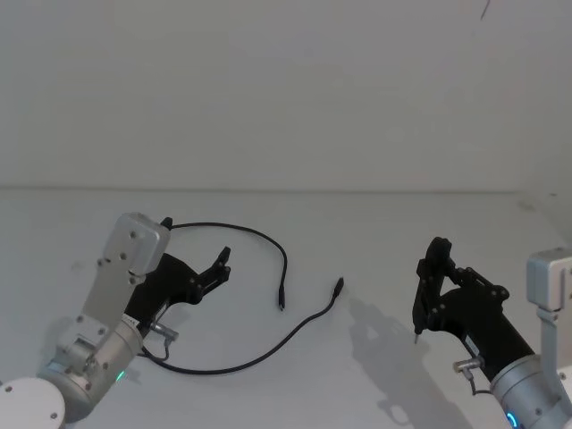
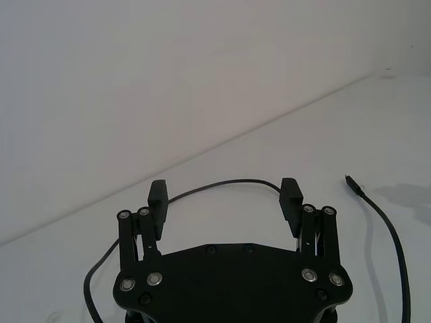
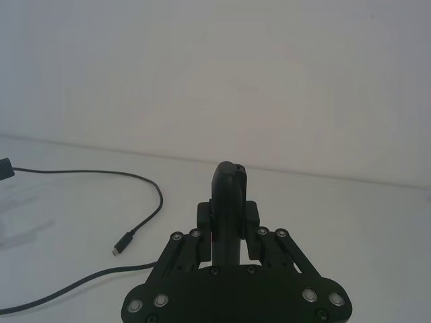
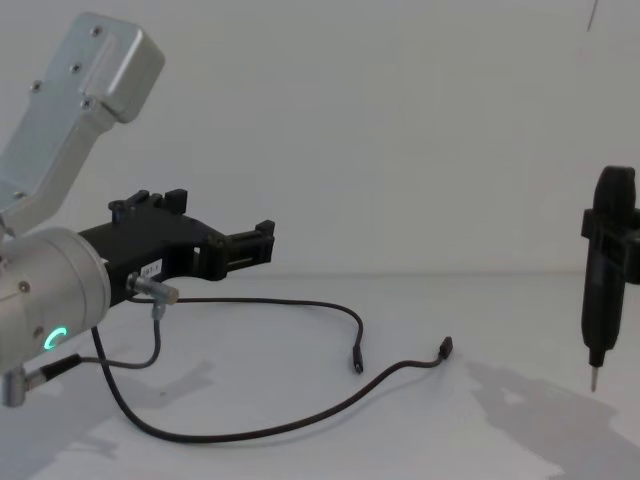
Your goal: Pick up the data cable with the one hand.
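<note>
The data cable [image 1: 284,268] lies in a loose loop on the white table, its two small plugs [image 1: 339,286] close together near the middle. My left gripper [image 1: 221,265] hovers open above the cable's left part, with nothing between its fingers. The left wrist view has the open gripper [image 2: 224,192] with the cable [image 2: 377,215] curving past beyond its fingertips. From the chest, the left gripper [image 4: 262,240] is well above the cable [image 4: 300,303]. My right gripper [image 1: 436,268] stands at the right, shut on a black pen-shaped tool [image 4: 605,270] pointing down.
A short grey wire [image 4: 152,330] with a silver plug hangs from my left wrist. The white table [image 1: 375,223] runs back to a plain wall. The right wrist view has one cable plug [image 3: 122,243] off to the side of the pen tool [image 3: 229,202].
</note>
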`<move>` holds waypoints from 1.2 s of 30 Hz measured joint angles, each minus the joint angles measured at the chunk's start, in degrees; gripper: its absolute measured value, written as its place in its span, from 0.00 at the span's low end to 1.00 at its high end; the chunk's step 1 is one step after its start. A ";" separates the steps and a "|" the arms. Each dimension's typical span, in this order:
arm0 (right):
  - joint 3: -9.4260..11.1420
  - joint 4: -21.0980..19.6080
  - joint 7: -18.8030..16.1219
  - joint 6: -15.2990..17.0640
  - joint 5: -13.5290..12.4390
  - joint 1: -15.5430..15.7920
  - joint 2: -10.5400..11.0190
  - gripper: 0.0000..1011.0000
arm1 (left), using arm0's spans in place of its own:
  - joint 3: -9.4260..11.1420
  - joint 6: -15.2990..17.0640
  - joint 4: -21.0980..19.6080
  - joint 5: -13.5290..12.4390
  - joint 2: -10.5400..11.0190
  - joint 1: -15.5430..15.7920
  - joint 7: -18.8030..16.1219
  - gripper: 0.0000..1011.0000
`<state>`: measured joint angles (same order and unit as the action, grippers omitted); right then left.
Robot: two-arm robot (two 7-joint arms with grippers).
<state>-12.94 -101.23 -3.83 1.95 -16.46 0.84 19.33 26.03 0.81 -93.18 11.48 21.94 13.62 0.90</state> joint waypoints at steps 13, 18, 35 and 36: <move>0.00 0.00 0.00 0.00 0.00 0.00 0.00 0.28 | 0.47 2.87 -1.17 1.94 2.10 1.68 6.56 0.99; 0.00 0.00 0.00 0.00 0.00 0.00 0.00 0.28 | 0.76 5.46 -1.96 3.45 3.46 3.16 10.79 0.99; 0.00 0.00 0.00 0.00 0.00 0.00 0.00 0.28 | 2.07 20.70 -2.90 9.31 5.77 10.36 21.82 0.99; 0.00 0.00 0.00 0.00 0.00 0.00 0.00 0.28 | 2.11 21.24 -2.84 9.45 5.67 10.67 21.88 0.99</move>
<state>-12.94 -101.23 -3.83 1.95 -16.46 0.84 19.33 28.14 22.06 -96.01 20.93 27.61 24.29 22.78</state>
